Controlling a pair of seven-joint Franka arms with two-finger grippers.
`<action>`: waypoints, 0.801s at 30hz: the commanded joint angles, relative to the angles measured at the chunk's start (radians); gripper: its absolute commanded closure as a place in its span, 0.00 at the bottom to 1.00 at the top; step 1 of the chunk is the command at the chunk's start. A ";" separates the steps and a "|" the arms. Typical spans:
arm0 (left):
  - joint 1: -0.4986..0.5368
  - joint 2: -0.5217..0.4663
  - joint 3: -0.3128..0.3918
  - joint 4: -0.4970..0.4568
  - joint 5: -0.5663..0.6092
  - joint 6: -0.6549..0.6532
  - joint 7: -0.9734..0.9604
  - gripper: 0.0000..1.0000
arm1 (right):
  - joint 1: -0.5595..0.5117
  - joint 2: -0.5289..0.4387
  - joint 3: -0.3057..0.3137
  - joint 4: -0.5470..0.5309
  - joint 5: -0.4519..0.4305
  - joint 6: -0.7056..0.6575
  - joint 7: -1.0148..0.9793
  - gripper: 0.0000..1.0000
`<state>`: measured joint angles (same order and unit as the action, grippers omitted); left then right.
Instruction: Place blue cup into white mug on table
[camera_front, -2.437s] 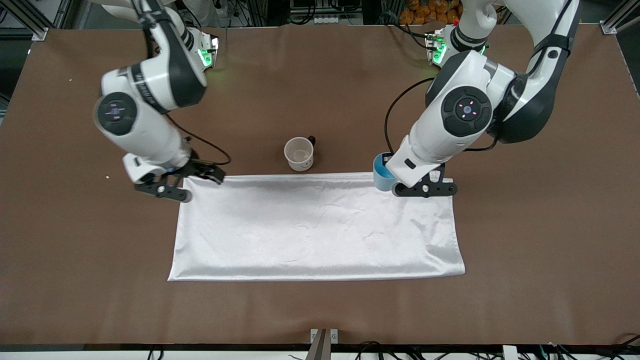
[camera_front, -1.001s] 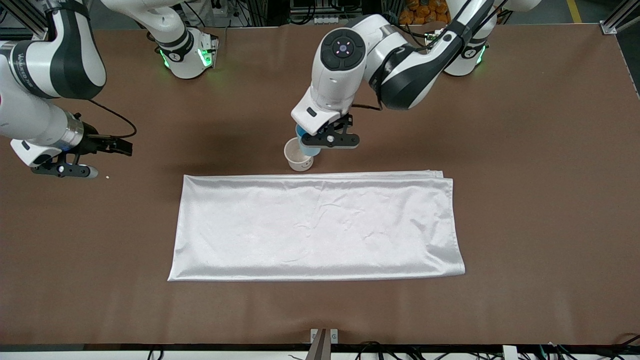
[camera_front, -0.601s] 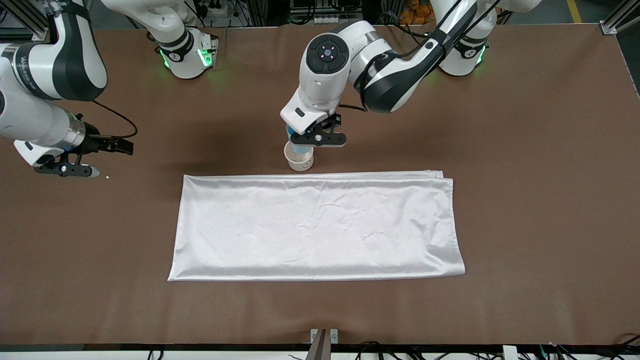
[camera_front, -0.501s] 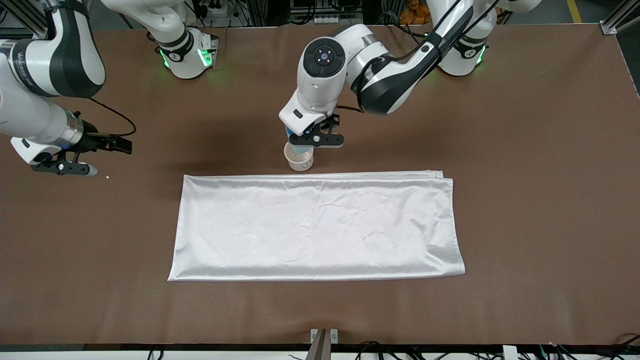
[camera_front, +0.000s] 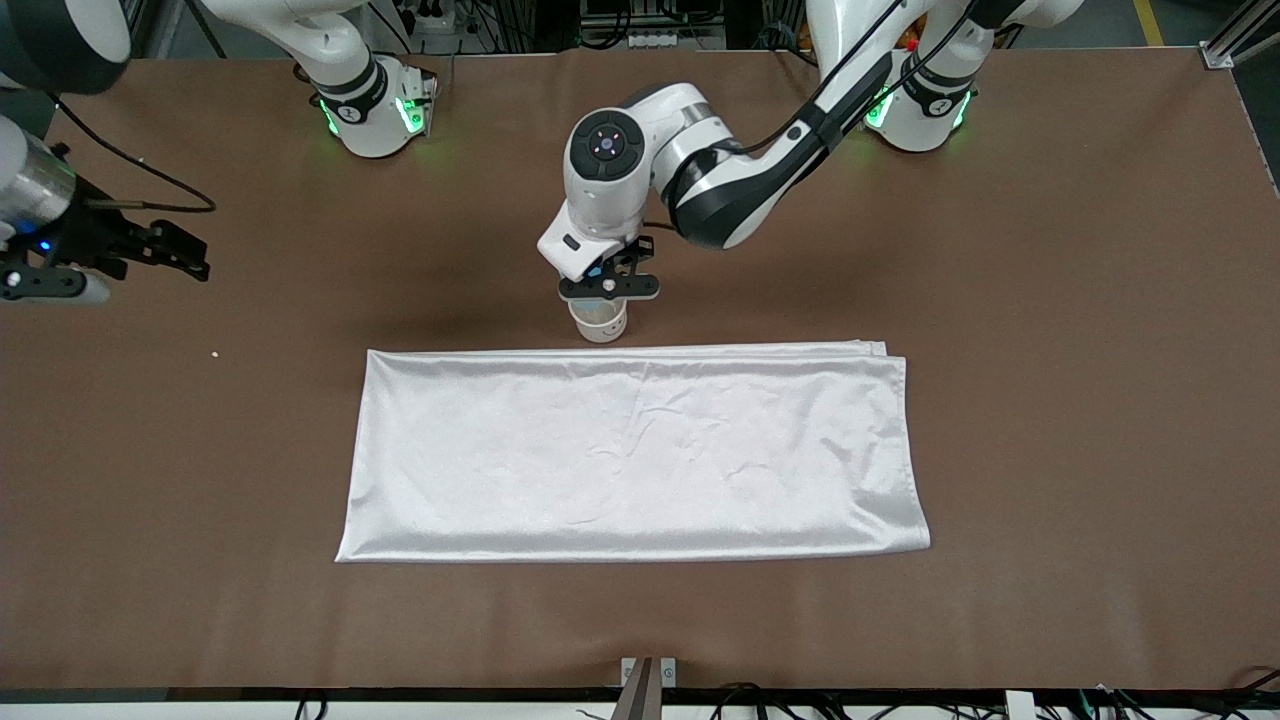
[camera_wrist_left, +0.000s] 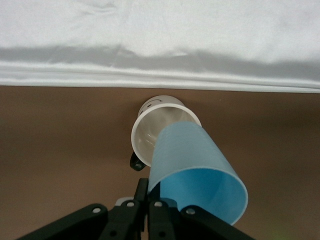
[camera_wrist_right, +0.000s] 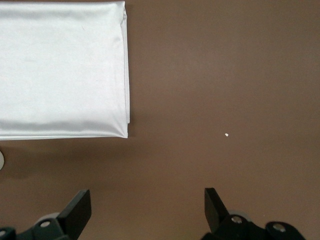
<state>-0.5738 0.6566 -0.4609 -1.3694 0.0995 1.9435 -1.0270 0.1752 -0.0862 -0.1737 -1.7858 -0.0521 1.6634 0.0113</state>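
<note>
Left gripper, clamped on the blue cup, had descended at frame centre onto the white mug; insertion looked imminent. Right gripper waited wide, empty, upper left of frame.

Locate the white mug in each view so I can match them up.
Front view: white mug right under the left gripper, beside the white cloth.
Left wrist view: mug mid-frame, partly covered by the blue cup.
Right wrist view: not identifiable.
Shared landmark: the white cloth's folded edge.
</note>
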 joint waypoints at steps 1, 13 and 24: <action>-0.006 0.005 0.007 0.010 0.031 0.008 -0.027 1.00 | -0.020 0.008 0.013 0.031 0.028 -0.022 -0.033 0.00; -0.008 0.021 0.036 0.004 0.039 0.008 -0.008 1.00 | -0.017 0.016 0.013 0.031 0.028 -0.025 -0.031 0.00; -0.020 0.038 0.038 0.004 0.040 0.009 -0.021 1.00 | -0.017 0.022 0.011 0.023 0.028 -0.045 -0.031 0.00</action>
<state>-0.5754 0.6873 -0.4289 -1.3708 0.1135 1.9472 -1.0268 0.1738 -0.0668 -0.1723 -1.7676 -0.0401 1.6315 -0.0051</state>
